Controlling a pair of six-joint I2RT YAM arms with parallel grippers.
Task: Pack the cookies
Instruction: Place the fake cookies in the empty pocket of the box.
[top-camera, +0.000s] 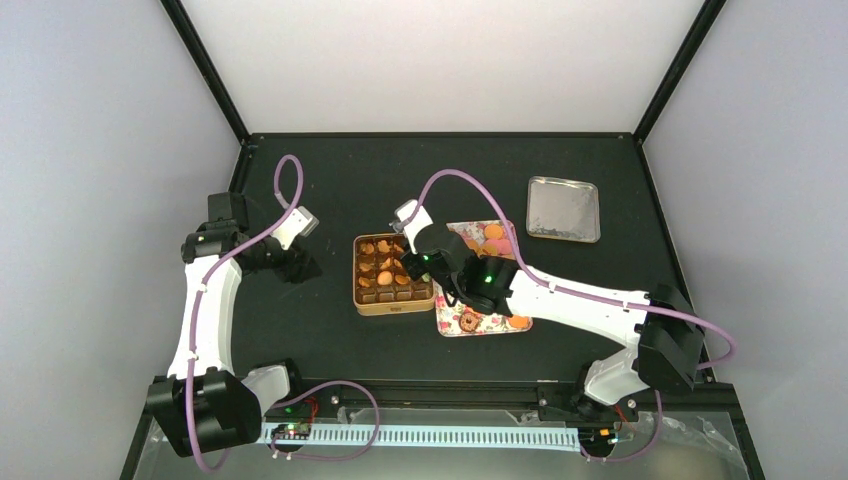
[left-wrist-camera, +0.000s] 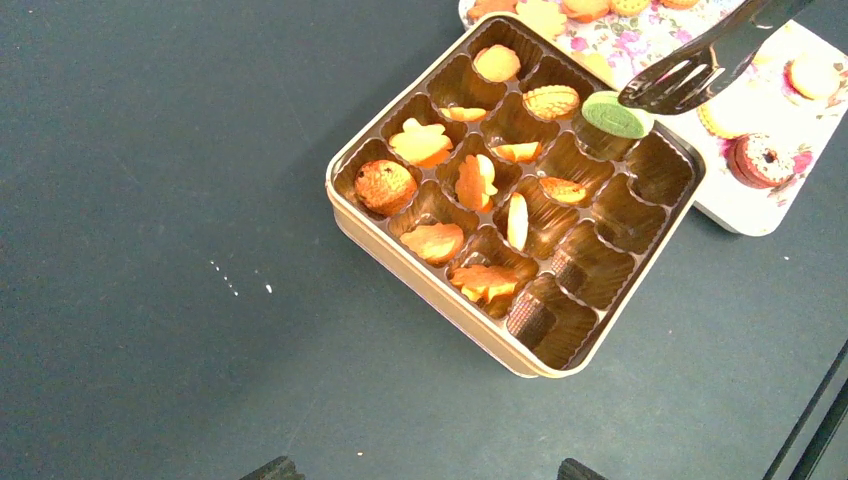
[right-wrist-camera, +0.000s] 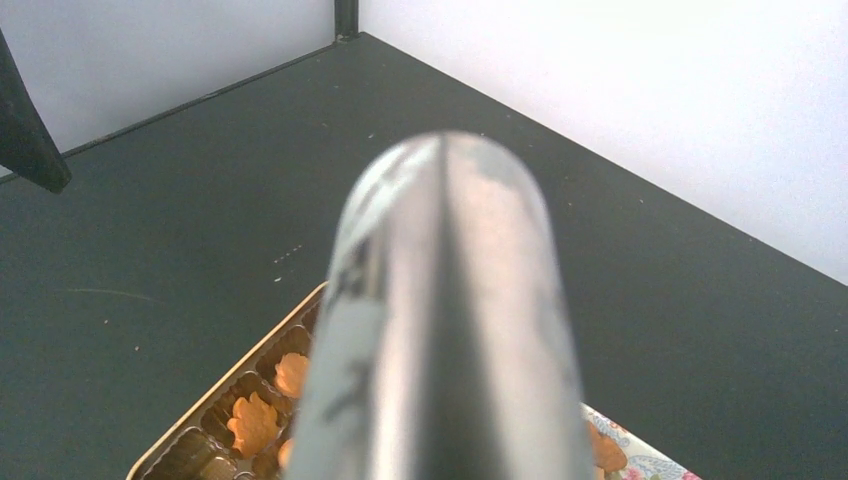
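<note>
The square gold tin (left-wrist-camera: 440, 300) holds several orange-golden cookies (left-wrist-camera: 420, 143) in brown plastic compartments. A green cookie (left-wrist-camera: 612, 115) lies on a compartment at the tin's right edge. More cookies, among them a brown ring-shaped one (left-wrist-camera: 762, 160), lie on the flowered tray (left-wrist-camera: 760, 215). My right gripper (top-camera: 420, 262) hangs over the tin, shut on steel tongs (right-wrist-camera: 450, 330) that fill its wrist view. The tongs' tip (left-wrist-camera: 680, 80) sits at the green cookie's edge; I cannot tell if it grips it. My left gripper (left-wrist-camera: 430, 470) is open, empty, left of the tin.
A silver tin lid (top-camera: 564, 209) lies at the back right of the black table. The flowered tray (top-camera: 480, 322) lies against the tin's right side, partly under my right arm. Walls close the table in at the back and sides.
</note>
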